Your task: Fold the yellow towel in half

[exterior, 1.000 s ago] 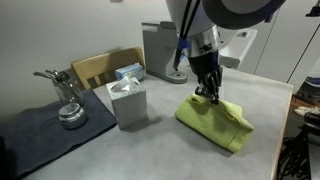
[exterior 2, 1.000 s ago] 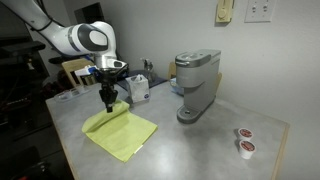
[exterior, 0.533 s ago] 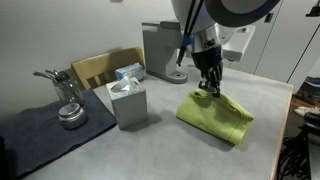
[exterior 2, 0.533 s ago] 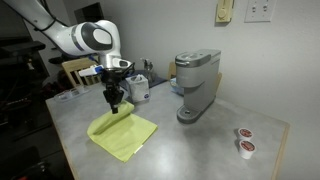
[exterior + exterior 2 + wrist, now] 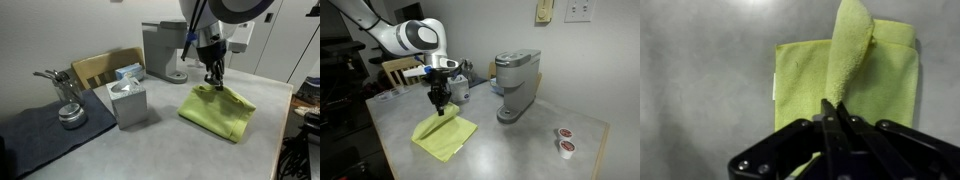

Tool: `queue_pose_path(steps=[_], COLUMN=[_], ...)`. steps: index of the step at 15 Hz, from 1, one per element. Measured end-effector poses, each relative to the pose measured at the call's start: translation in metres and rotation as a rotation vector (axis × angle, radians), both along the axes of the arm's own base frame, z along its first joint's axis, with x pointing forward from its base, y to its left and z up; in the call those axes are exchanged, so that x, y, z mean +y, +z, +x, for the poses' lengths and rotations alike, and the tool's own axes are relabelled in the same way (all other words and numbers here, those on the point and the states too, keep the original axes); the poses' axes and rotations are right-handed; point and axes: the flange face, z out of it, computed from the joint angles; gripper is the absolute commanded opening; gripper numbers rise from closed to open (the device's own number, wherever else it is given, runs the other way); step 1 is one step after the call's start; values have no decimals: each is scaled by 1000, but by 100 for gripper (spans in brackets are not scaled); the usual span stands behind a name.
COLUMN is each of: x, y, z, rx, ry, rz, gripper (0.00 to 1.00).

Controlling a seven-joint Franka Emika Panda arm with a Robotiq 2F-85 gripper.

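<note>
Down at the lower left of centre, one yellow towel (image 5: 446, 140) lies on the grey table (image 5: 520, 145), with one edge standing up in a peak. Lower right, two small capsules (image 5: 563, 132) sit side by side. The single gripper (image 5: 441, 109) hangs over the towel, jaws clamped on that raised edge, and the wrist view shows the cloth pinched between them. Further back stand one coffee machine (image 5: 515, 85) and one grey tissue box (image 5: 128, 102).
</note>
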Motion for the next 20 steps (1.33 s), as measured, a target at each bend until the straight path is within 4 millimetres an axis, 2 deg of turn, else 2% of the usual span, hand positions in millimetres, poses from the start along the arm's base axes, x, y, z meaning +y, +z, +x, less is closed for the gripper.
queue_pose_path(steps=[7,20], x=[-16,-12], y=[-3,-40], z=[1,7], rx=[30,53], ry=[68,174], rz=[29,75], gripper=[1,1])
